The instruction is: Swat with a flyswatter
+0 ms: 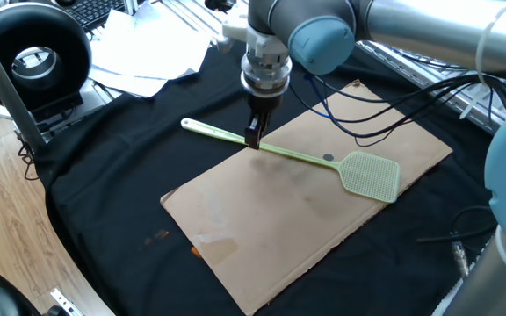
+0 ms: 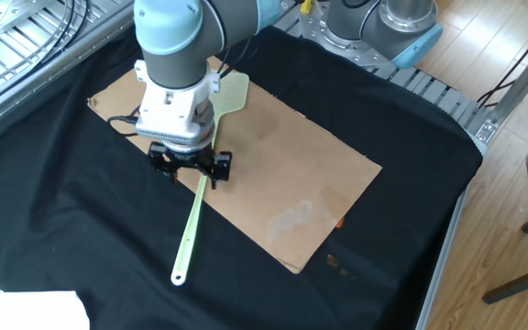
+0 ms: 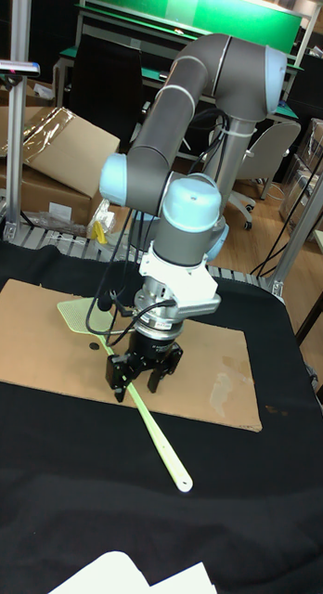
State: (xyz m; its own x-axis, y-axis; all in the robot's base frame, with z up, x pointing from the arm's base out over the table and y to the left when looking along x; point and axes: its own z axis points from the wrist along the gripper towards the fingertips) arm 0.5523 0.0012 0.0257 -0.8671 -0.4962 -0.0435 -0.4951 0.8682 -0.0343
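Over one flyswatter's mid-handle, the gripper (image 1: pixel 253 140) stands open at the cardboard sheet's (image 1: pixel 271 228) edge.
Its mesh head lies on the cardboard; the arm partly hides it in the other fixed view.

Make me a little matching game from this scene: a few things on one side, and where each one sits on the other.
Things:
1. flyswatter head
2. flyswatter loop end
3. end effector
4. papers

Places:
A. over the black cloth, off the cardboard
B. open over the handle, partway along
C. lying on the cardboard
D. at the cloth's edge, near a keyboard

Pairs: 1-C, 2-A, 3-B, 4-D
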